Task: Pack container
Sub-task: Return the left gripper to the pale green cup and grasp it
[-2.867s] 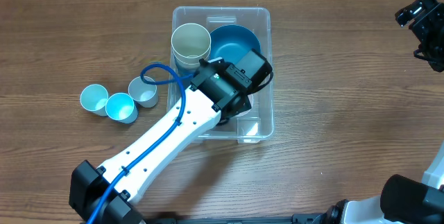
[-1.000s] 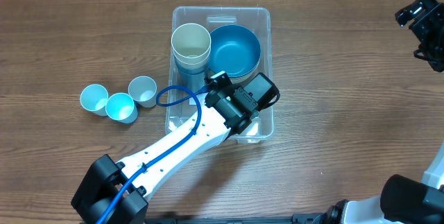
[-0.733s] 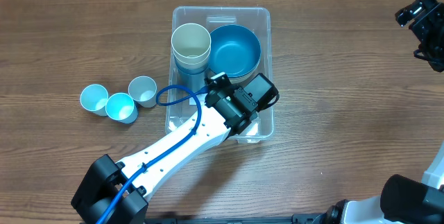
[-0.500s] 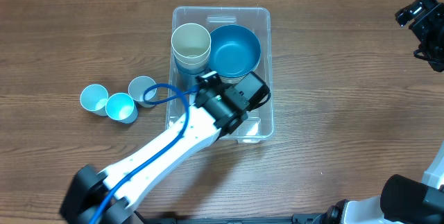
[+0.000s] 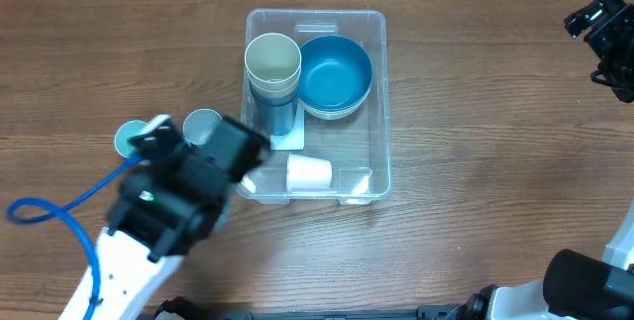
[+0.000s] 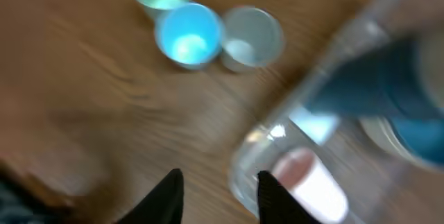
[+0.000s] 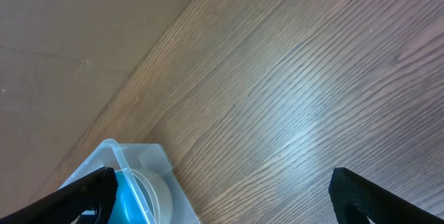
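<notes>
The left gripper's (image 6: 219,177) fingers (image 6: 170,197) stand partly apart and empty, above the table just beside the container's (image 5: 380,92) near corner. The right gripper (image 7: 223,182) is spread wide, empty, well apart from the container. Inside the container are stacked cups (image 5: 272,62), a bowl (image 5: 335,72) and a white cup (image 5: 308,173) lying on its side.

Wood-grain table (image 5: 475,112) carried the clear container (image 5: 382,82), sitting flat near centre; three small cups (image 6: 189,33) stood upright on bare wood just to its left, tightly clustered, mouths up; wrist view too blurred to tell whether they touched.
</notes>
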`<state>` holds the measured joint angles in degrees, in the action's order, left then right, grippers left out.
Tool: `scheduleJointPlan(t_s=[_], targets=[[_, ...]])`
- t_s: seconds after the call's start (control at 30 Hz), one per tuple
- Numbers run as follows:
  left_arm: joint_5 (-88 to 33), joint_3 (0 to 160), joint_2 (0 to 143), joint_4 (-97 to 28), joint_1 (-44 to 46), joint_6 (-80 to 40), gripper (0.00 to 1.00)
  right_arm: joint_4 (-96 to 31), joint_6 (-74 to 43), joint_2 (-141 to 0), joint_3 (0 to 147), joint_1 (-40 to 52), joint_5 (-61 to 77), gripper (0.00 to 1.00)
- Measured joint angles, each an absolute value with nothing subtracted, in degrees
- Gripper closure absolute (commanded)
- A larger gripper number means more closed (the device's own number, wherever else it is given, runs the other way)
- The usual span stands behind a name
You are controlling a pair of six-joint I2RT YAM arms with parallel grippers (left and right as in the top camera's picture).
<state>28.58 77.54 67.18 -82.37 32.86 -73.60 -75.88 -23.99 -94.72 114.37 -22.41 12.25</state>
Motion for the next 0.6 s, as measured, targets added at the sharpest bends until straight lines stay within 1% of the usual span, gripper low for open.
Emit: scheduleJointPlan(t_s=[0.1, 0.17, 0.2, 0.4, 0.5, 0.6], targets=[[29.1, 77.5, 67.1, -82.7, 23.0, -73.1, 0.61, -75.9, -24.0, -94.7, 114.4, -22.4, 12.3, 0.00], [28.1, 77.5, 67.6, -80.9, 14.3, -70.9, 0.59, -75.9, -23.9, -94.7, 114.4, -22.4, 12.3, 0.00], [26.3, 77.5, 68.3, -78.9, 8.3, -68.4, 0.59, -75.9, -23.9, -94.7, 114.4, -22.4, 12.3, 0.00], [14.8, 77.5, 75.9, -70.6, -14.3, -56.7, 0.60, -75.8, -23.9, -94.7, 114.4, -22.4, 12.3, 0.00], [10.2, 77.5, 80.8, -66.0, -21.5, -52.7, 0.61, -75.9, -24.0, -94.7, 114.4, -22.4, 12.3, 0.00], [5.1, 77.5, 86.3, -62.6, -24.5, -48.7, 0.63, -75.9, -24.0, -94.7, 114.4, -22.4, 12.3, 0.00]])
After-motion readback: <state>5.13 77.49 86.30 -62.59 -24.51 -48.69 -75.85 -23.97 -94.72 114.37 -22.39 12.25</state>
